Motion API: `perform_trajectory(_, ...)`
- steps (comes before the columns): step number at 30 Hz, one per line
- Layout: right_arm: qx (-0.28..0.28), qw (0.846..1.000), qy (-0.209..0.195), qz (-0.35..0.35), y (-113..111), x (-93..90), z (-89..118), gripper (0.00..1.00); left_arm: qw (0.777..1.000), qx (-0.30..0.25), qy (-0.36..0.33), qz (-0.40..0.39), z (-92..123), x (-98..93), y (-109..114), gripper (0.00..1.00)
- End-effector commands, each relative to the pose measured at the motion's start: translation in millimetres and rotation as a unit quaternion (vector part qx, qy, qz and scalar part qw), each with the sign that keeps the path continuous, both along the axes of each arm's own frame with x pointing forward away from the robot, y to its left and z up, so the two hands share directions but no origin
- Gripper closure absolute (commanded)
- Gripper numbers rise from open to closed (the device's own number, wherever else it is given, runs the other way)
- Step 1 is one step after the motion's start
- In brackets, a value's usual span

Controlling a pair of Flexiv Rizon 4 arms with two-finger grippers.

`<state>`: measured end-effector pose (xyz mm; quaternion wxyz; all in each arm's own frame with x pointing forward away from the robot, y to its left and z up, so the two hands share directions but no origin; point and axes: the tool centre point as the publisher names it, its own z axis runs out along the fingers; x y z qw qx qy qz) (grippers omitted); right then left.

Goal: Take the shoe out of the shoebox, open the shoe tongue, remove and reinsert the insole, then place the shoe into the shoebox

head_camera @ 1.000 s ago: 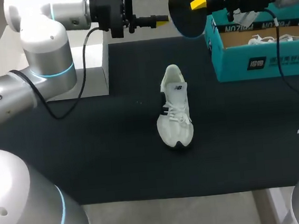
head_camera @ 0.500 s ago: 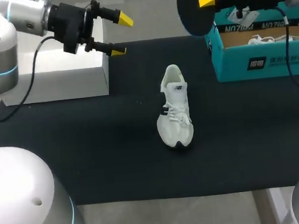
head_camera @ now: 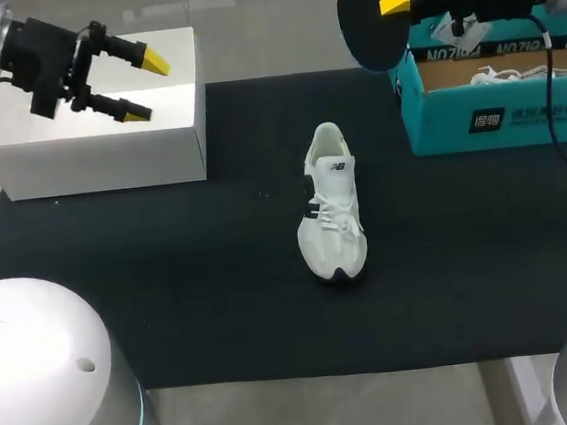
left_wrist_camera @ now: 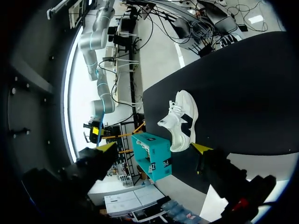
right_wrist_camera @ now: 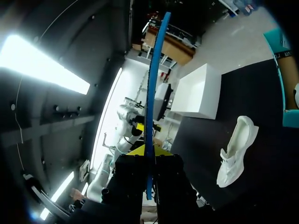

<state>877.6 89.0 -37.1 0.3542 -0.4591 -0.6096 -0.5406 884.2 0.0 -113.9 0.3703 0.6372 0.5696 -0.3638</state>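
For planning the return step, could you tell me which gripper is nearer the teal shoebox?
Right. The right gripper, holding the insole, is beside the shoebox; the left gripper hangs over the white box.

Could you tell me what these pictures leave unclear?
- Inside of the shoe: head view, too small and dark to tell.
- Shoebox contents: head view, its wall hides most and the picture's edge cuts the box off.
- Insole faces: right wrist view, seen edge-on only.
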Motion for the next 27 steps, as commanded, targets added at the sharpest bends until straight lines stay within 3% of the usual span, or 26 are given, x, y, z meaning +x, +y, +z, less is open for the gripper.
perform_trajectory(1, -0.001, 1.0, 0.001, -0.002, 2, -4.2, -2, 1.0, 0.999, 0.011, -0.005, 0.034, 11, -19.2, 30, 0.0)
perform_trajectory(6, -0.002, 1.0, 0.001, 0.0, 6, -1.8, -4, 1.0, 0.998, 0.01, -0.004, 0.062, 7, -17.2, 34, 0.0)
perform_trajectory(9, -0.001, 1.0, -0.024, -0.006, 6, 1.1, -3, 1.0, 0.998, 0.01, -0.004, 0.062, 7, -17.2, 34, 0.0)
perform_trajectory(11, 0.005, 0.997, -0.071, -0.01, 6, 3.7, -2, 1.0, 0.998, 0.01, -0.004, 0.062, 7, -17.2, 34, 0.0)
perform_trajectory(12, 0.005, 0.993, -0.113, -0.015, 6, 5.1, -1, 1.0, 0.998, 0.01, -0.004, 0.062, 7, -17.2, 34, 0.0)
perform_trajectory(14, -0.026, 0.983, -0.179, 0.0, 9, 6.5, 1, 1.0, 0.998, 0.01, -0.004, 0.062, 7, -17.2, 34, 0.0)
perform_trajectory(15, -0.039, 0.981, -0.19, -0.003, 10, 8.3, 0, 1.0, 0.998, 0.01, -0.004, 0.062, 7, -17.2, 34, 0.0)
perform_trajectory(19, -0.073, 0.982, -0.17, 0.021, 15, 19.6, -3, 1.0, 0.998, 0.01, -0.004, 0.062, 7, -17.2, 34, 0.0)
perform_trajectory(27, -0.073, 0.982, -0.17, 0.021, 15, 19.6, -3, 1.0, 0.998, 0.01, -0.004, 0.062, 7, -17.2, 34, 0.0)
